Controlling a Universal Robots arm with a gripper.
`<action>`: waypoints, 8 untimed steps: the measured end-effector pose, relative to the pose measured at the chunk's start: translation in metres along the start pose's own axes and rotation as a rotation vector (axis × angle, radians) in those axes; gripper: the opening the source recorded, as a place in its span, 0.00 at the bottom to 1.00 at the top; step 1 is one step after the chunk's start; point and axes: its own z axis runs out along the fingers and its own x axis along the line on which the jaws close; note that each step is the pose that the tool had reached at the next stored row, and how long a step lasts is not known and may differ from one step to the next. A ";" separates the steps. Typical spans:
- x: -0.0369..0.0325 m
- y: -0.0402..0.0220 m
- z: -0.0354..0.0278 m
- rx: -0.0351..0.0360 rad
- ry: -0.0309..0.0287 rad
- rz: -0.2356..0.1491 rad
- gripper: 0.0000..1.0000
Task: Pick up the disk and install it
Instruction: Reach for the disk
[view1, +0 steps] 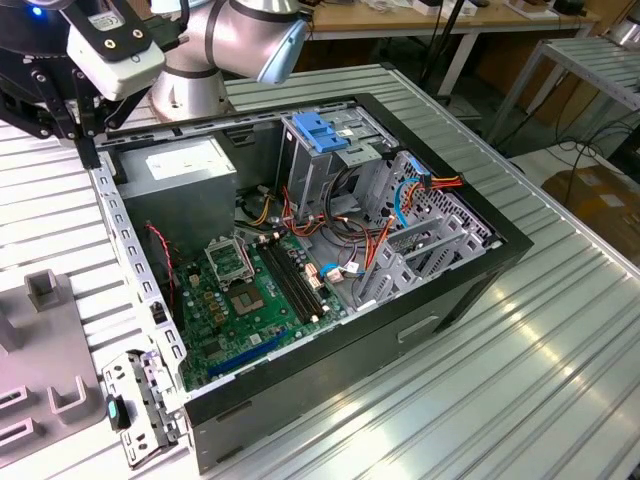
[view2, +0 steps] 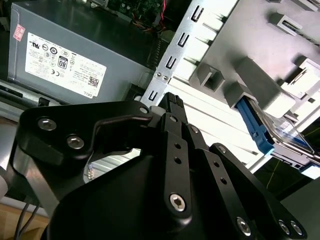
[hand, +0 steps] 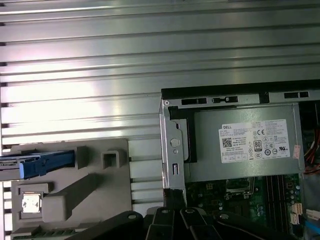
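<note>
My end effector (view2: 172, 100), closed, hangs at the exterior view's upper left over the computer case (view1: 320, 375) rim, well apart from the disk (hand: 40, 164) slotted in the grey fixture (view1: 40, 345) at lower left, so a skewed approach could strike the fixture's posts.

In my second wrist view the grey holder (view2: 250, 75) covers one end of the disk (view2: 257, 127); the other end seems cut off at the edge.

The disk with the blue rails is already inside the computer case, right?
Not quite. The disk with the blue rails is not inside the computer case. It rests on the grey holder that stands beside the case on the ribbed table. The first wrist view shows this.
</note>
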 end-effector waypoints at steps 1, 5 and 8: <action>0.0014 -0.0001 0.0000 0.0000 0.0000 0.000 0.11; 0.0072 -0.0005 -0.0002 -0.0001 -0.0001 0.000 0.11; 0.0101 -0.0008 -0.0003 0.0000 0.0000 0.000 0.11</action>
